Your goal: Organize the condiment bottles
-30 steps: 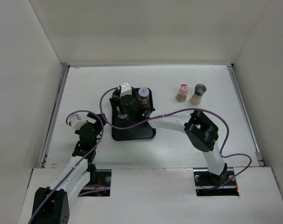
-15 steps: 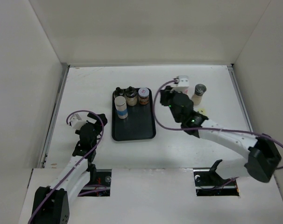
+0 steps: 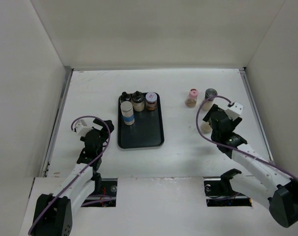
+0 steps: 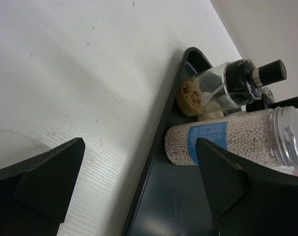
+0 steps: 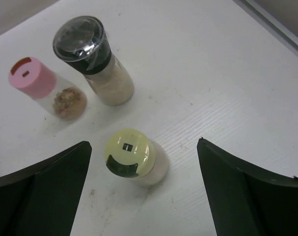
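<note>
Hovering wide open and empty, the right hand [image 5: 145,196] frames a pale-filled jar [image 5: 138,160] with a yellow-green flip cap.

Your tray [image 3: 141,135] holds blue-label bottle [image 3: 127,112] plus three jars [image 3: 137,101], two dark-capped, one white-lidded; pink-cap jar [image 5: 43,88], black-cap jar [image 5: 97,61], yellow-cap jar [image 5: 135,156] upright, right side.

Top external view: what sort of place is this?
Probably a lab test cell: bare white walls box in the table, with a left arm, a right arm, and spice bottles on a black tray.
</note>
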Controlling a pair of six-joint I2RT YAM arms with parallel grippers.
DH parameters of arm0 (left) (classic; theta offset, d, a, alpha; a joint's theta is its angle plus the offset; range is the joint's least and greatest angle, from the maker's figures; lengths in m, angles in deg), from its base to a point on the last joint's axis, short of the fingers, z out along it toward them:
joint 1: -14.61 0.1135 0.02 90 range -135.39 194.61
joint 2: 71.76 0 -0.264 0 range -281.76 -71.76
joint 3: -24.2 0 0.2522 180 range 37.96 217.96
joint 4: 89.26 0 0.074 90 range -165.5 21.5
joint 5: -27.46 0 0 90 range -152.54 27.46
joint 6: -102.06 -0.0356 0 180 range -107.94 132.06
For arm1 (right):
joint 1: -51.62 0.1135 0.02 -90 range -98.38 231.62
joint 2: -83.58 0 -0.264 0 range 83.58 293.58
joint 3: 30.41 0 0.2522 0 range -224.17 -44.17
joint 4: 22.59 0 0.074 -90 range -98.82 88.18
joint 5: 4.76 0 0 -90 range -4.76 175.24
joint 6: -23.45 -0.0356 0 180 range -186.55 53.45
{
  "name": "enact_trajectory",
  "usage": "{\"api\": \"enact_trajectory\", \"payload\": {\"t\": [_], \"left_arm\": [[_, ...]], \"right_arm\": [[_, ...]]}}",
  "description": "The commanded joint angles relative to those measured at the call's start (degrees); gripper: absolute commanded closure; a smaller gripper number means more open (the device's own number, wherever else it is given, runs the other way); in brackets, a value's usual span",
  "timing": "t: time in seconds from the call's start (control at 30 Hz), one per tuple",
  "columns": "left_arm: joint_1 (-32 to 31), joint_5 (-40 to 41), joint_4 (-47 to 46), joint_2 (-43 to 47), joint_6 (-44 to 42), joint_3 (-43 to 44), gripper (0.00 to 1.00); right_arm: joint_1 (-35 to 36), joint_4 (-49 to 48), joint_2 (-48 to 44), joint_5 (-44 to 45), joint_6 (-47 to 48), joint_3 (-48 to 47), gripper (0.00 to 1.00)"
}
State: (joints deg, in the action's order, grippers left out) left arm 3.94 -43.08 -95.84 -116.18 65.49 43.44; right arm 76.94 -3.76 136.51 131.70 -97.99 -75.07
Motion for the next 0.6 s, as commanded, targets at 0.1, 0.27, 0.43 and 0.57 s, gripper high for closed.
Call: {"api": "enact_trajectory", "payload": {"t": [0.1, 0.27, 0.43, 0.57], "left_arm": [[-0.4, -0.6, -2.8, -0.9, 0.5, 0.3, 0.0], [-0.5, -0.4, -3.0, -0.6, 0.5, 0.1, 0.0], [-0.5, -0.8, -3.0, -0.3, 0.6, 0.1, 0.0], [-0.4, -1.4, -3.0, -0.9, 0.6, 0.2, 0.0]], "right_arm": [[-0.9, -2.1, 3.2, -6.9, -2.4, -0.5, 0.02], [-3.0, -6.5, 6.4, -10.8, -2.9, 0.1, 0.06], [-4.0, -8.2, 11.0, -10.5, -3.0, 0.0, 0.16], [-4.8, -10.0, 14.4, -10.9, -2.3, -0.8, 0.33]]}}
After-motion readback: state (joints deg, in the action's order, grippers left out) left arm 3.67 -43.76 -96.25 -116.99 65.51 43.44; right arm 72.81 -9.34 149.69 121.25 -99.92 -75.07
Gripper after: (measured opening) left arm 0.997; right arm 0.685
